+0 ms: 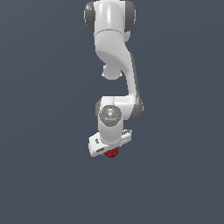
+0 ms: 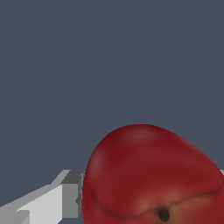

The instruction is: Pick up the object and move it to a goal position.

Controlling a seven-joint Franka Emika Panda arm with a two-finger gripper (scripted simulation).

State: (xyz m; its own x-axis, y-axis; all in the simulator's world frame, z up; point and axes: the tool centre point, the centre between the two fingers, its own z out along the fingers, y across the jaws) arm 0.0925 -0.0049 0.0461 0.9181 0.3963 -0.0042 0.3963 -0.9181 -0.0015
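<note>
The object (image 1: 113, 152) is a small dark red roundish item that shows just under the white gripper (image 1: 110, 148) in the exterior view. In the wrist view the object (image 2: 148, 175) fills the space between the jaws and shows a small dark stem pit. One grey-white finger (image 2: 65, 197) presses against its side. The other finger shows only as a sliver at the picture's edge. The gripper (image 2: 151, 199) is shut on the object. The hand hides most of the object in the exterior view.
The white arm (image 1: 114, 52) reaches down from the top of the exterior view. A plain dark grey-blue surface (image 1: 43, 166) lies all around, with no other objects in view.
</note>
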